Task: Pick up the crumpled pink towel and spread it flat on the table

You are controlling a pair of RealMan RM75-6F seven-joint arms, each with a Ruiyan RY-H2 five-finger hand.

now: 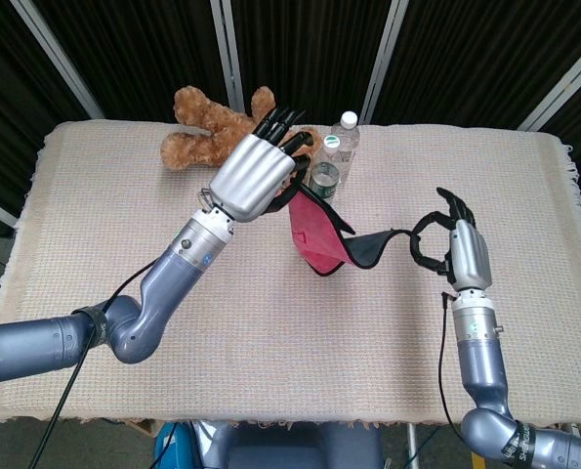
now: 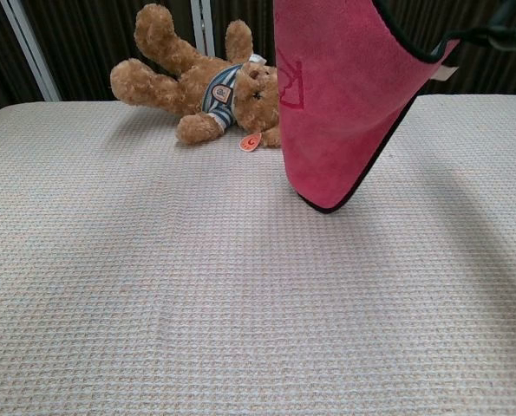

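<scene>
The pink towel (image 1: 321, 241) with black trim hangs in the air above the table, stretched between my two hands. My left hand (image 1: 254, 176) grips its upper left corner, near the teddy bear. My right hand (image 1: 456, 244) pinches the opposite corner at the right, lifted well above the cloth. In the chest view the pink towel (image 2: 344, 95) sags in a pointed fold whose tip hangs just above the table. Only the fingertips (image 2: 513, 35) of the right hand show at the top right there; the left hand is out of that frame.
A brown teddy bear (image 1: 222, 127) lies at the back of the table, also seen as the teddy bear (image 2: 197, 82) in the chest view. Two clear bottles (image 1: 334, 156) stand just right of it. A beige waffle tablecloth (image 1: 124, 254) covers the table.
</scene>
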